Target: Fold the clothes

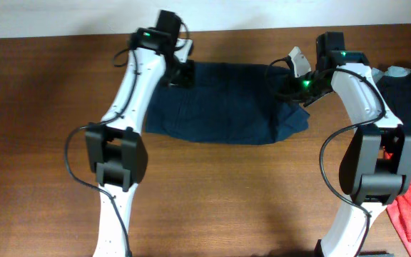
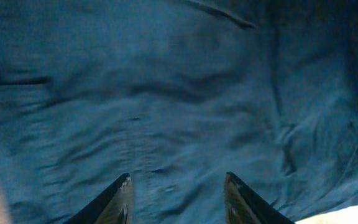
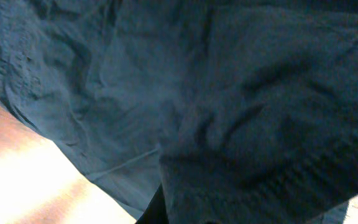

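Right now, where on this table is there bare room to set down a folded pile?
Bare table in front of the shorts, between the two arms, and at the far left beyond the left arm. Crowded: the right edge, with heaped clothes, and the shorts' two ends, where the left gripper and right gripper sit.

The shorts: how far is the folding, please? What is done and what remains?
Done: the shorts lie spread on the table, with no clear fold showing. In hand: the right gripper is shut on one end, where the cloth is bunched and lifted; the left gripper is open over the other end, holding nothing. Left: apparently all the folding itself.
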`<act>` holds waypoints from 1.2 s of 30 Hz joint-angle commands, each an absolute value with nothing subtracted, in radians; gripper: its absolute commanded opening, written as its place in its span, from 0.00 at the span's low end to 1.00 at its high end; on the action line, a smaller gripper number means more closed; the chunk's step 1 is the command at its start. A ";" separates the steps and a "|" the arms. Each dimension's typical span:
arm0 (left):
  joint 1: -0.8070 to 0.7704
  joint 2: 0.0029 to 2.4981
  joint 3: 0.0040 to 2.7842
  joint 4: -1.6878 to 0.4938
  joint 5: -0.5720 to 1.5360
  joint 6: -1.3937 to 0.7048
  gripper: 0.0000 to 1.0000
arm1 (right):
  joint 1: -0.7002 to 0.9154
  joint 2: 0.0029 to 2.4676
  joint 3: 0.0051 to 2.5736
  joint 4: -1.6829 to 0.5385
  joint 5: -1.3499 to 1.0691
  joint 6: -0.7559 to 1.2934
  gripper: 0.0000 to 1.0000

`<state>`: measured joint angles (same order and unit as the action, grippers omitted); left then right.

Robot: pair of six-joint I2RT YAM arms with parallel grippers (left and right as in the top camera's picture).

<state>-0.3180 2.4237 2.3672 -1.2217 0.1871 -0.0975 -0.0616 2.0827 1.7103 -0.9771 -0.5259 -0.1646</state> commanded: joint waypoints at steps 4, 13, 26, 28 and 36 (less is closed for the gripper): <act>-0.359 2.426 2.268 -1.160 0.150 -0.119 0.40 | -0.059 2.081 1.726 -0.983 -0.495 -0.176 0.04; -0.413 2.429 2.073 -1.001 0.225 -0.118 0.07 | -0.059 2.081 1.723 -1.001 -0.383 -0.175 0.04; -0.451 2.428 2.113 -0.951 0.222 -0.120 0.04 | -0.059 2.083 1.699 -0.995 -0.380 -0.176 0.04; -0.452 2.428 2.113 -0.951 0.222 -0.132 0.04 | -0.059 2.083 1.699 -0.991 -0.380 -0.176 0.04; -0.467 2.428 2.113 -0.895 0.222 -0.169 0.03 | -0.059 2.084 1.698 -0.991 -0.380 -0.176 0.04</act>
